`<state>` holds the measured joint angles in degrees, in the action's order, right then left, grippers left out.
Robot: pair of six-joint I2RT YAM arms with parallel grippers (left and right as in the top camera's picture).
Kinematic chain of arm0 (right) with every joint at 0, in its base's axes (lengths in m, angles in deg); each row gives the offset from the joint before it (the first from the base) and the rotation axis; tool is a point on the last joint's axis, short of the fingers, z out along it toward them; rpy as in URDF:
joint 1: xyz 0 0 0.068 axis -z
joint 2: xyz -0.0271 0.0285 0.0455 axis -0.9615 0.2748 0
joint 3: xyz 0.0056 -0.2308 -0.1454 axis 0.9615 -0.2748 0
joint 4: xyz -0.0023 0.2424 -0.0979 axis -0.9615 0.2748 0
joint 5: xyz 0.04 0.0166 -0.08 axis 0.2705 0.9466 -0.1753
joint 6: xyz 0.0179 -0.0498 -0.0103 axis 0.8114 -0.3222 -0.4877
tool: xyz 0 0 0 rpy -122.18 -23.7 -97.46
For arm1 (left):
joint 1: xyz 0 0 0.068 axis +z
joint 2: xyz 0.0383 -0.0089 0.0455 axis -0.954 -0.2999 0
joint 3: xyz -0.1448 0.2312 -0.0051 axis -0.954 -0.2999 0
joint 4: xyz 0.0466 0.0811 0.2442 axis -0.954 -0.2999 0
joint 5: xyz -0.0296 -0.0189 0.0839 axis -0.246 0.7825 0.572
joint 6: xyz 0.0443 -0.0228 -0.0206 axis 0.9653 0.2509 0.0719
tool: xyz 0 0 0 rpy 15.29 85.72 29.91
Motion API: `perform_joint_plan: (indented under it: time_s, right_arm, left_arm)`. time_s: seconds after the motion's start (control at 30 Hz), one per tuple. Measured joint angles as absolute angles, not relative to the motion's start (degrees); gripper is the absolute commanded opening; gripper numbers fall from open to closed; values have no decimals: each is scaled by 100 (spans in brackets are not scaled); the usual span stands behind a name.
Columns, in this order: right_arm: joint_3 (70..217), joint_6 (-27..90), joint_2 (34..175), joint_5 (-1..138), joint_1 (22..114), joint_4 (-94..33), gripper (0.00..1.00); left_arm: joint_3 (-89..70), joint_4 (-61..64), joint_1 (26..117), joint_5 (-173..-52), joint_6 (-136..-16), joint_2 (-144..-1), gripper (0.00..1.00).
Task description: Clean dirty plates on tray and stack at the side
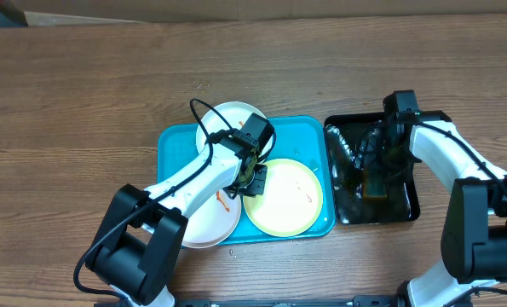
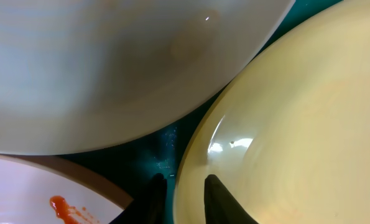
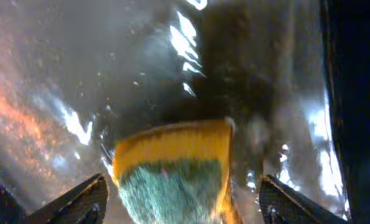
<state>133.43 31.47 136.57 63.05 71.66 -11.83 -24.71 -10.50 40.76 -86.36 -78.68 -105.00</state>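
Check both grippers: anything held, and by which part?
Left gripper holds nothing yet: its fingers straddle the pale yellow plate's rim. Right gripper holds nothing: its jaws stand open on either side of the sponge in the black tray.

Both arms bent low, wrists angled downward.
Left gripper [image 2: 183,190] narrowly open around the yellow plate [image 2: 296,124] rim; right gripper [image 3: 181,193] jaws stood wide apart.

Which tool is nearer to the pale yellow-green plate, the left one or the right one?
Left. The left tool straddles the pale yellow-green plate's rim; the right tool hangs open over the sponge in the black tray.
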Motion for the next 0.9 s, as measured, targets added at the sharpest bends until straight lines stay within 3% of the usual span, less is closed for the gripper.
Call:
perform_joint_plan:
  time_s: [0.2,0.27,0.33,0.37,0.5,0.7,0.8,0.9]
  right_arm:
    - [13360,3145,13657,6309,7166,-879,80]
    - [13360,3158,13655,6307,7166,-883,90]
    - [13360,3149,13655,6311,7166,-885,93]
    - [13360,3143,13655,6307,7166,-888,83]
    - [13356,3112,13655,6311,7166,-927,62]
    - [13353,3143,13657,6329,7166,-881,40]
    - [13353,3143,13655,6335,7166,-920,37]
    - [13353,3138,13655,6333,7166,-929,27]
  left_arm:
    - [-2521,-1004,4076,-8636,-7868,-10500,15]
    - [-2541,-1000,4076,-8636,-7868,-10500,15]
    - [-2548,-989,4076,-8636,-7868,-10500,16]
    - [-2548,-984,4076,-8636,-7870,-10500,16]
    - [-2548,-945,4076,-8636,-7868,-10502,16]
    - [-2548,-923,4076,-8568,-7868,-10504,11]
    - [-2548,-877,4076,-8513,-7859,-10559,4]
    - [-2548,-862,4076,-8513,-7848,-10603,4]
